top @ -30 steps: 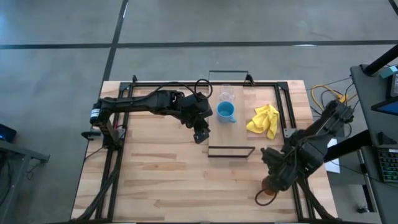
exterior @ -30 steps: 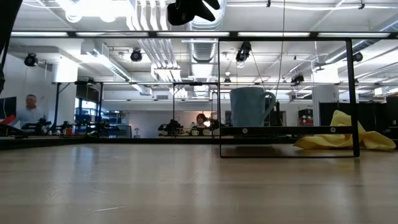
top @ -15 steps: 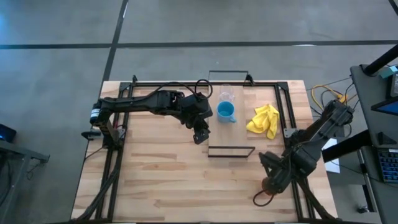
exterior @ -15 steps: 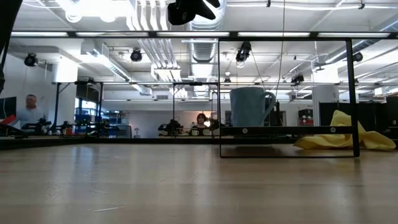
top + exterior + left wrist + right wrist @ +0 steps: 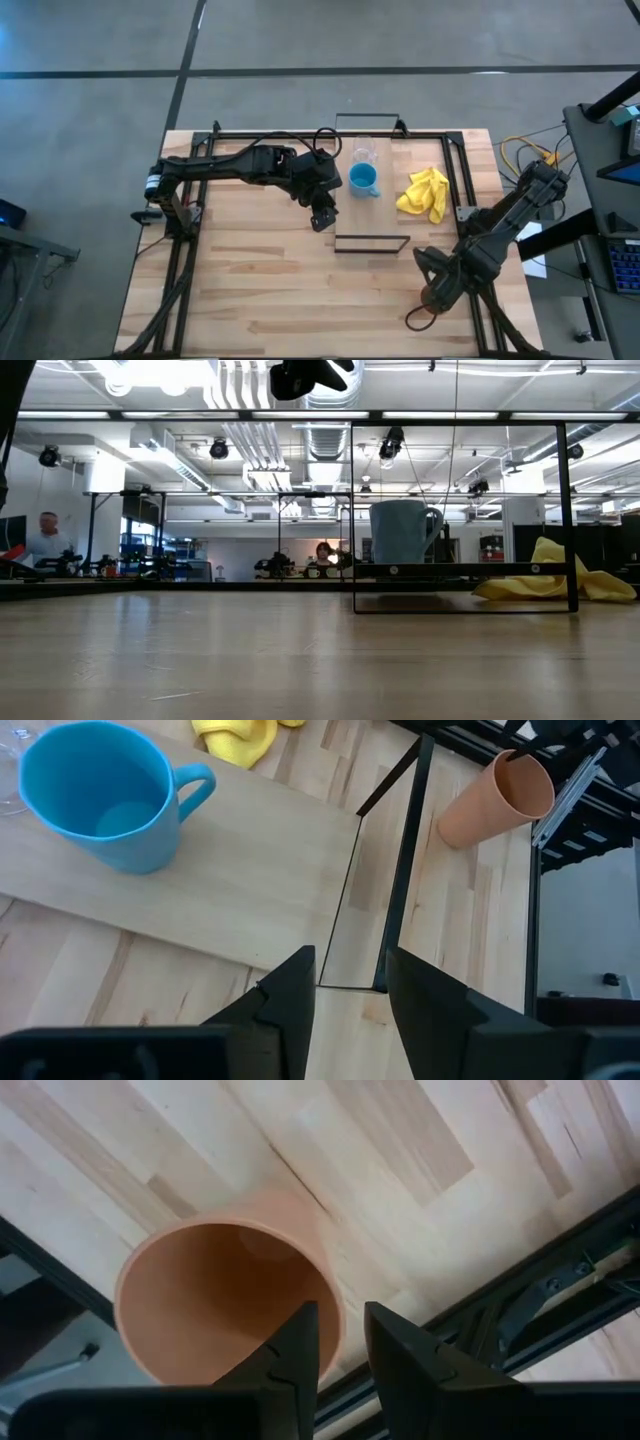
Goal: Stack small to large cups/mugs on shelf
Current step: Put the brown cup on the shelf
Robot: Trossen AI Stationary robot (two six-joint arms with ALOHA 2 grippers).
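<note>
The brown-orange cup [image 5: 225, 1305] stands near the table's right near corner [image 5: 428, 300] and also shows in the left wrist view [image 5: 495, 792]. My right gripper [image 5: 340, 1310] is above it [image 5: 433, 288], part open over its rim. The light-blue mug [image 5: 364, 180] rests by its base on the shelf's wooden board [image 5: 366, 215]. The clear glass cup [image 5: 364, 153] stands behind it at the far end. My left gripper [image 5: 350, 952] hovers open left of the shelf [image 5: 322, 215], holding nothing. My right gripper does not hold the brown-orange cup yet; it is coming down to its rim wall [image 5: 335, 1292], on one side of the mouth. One finger [image 5: 290, 1360] is over the cup's mouth and the other [image 5: 410, 1370] outside, coming from above and pointing down. The cup's base is on the table.
A yellow cloth [image 5: 425, 193] lies right of the shelf. The shelf's black wire frame [image 5: 460, 565] stands up around the board, and black rails [image 5: 470, 190] border the table. Bare wood lies near of the shelf [image 5: 300, 290]. People show in the room behind [image 5: 45, 535].
My right gripper has shifted a little toward the table's left and near edge over the brown-orange cup. The left arm, the mug, the glass and the shelf have stayed where they were.
</note>
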